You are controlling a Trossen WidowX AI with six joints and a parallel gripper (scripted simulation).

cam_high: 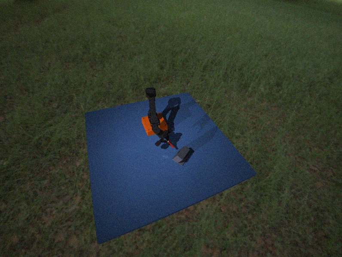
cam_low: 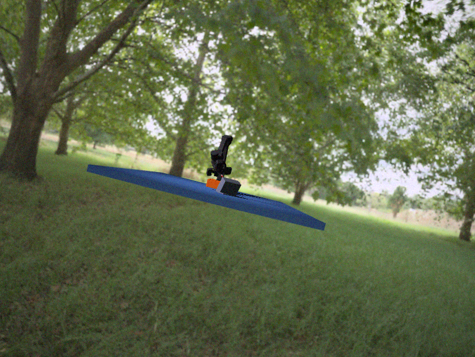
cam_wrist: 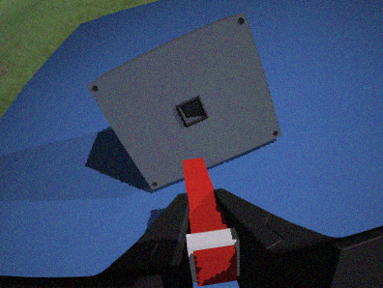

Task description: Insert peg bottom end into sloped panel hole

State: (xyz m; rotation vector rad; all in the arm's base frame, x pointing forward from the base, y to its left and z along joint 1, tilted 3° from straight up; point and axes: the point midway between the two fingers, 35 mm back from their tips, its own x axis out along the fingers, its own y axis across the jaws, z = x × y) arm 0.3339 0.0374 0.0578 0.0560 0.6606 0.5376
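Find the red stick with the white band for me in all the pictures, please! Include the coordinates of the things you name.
Top: the red peg with a white band [cam_high: 171, 144] [cam_wrist: 199, 193] is just below the middle.
Exterior: only a tiny speck of red shows, near the middle, above the gray block with the sloped face [cam_high: 182, 155] [cam_low: 229, 186] [cam_wrist: 145, 106].
Wrist: bottom middle, in the gripper [cam_wrist: 200, 201].
Shared landmark: that gray block.
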